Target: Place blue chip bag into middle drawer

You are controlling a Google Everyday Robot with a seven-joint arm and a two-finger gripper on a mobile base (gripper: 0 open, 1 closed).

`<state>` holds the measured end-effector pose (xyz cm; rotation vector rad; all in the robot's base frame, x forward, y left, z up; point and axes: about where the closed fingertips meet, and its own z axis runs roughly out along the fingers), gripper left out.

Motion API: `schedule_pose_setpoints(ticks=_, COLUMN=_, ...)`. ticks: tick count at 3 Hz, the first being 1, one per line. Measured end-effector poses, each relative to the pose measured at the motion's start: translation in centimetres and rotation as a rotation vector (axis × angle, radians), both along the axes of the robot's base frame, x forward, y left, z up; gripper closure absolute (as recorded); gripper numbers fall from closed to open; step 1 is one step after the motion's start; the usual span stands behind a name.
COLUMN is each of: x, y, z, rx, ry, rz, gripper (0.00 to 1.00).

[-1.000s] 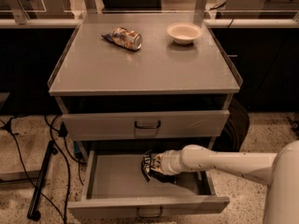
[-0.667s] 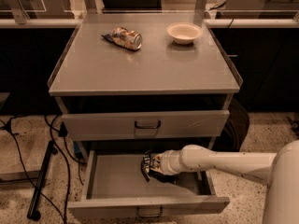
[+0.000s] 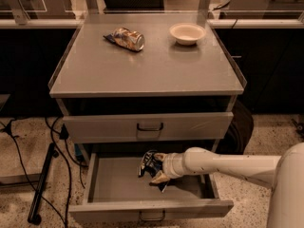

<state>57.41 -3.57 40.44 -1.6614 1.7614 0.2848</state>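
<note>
The blue chip bag (image 3: 149, 163) is crumpled and stands upright at my gripper (image 3: 160, 171), over the centre of the open middle drawer (image 3: 116, 186). My white arm reaches in from the right, and the gripper is open at the bag's right side. The bag is just above the grey tray floor or touches it; I cannot tell which. The drawer is pulled out toward me, with its dark loop handle (image 3: 152, 216) at the front.
Above it is a closed taller-fronted grey drawer (image 3: 149, 126). On the cabinet top lie a gold-and-silver snack packet (image 3: 126, 38) and a pale bowl (image 3: 187, 33). Black cables and a stand foot (image 3: 40, 184) lie on the floor at left.
</note>
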Motion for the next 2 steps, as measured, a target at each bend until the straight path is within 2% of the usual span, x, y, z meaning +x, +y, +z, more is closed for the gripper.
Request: schedule_pose_setpoints(ticks=2, x=0.0, y=0.01, z=0.0, rx=0.0, ry=0.0, rz=0.0, gripper=0.0)
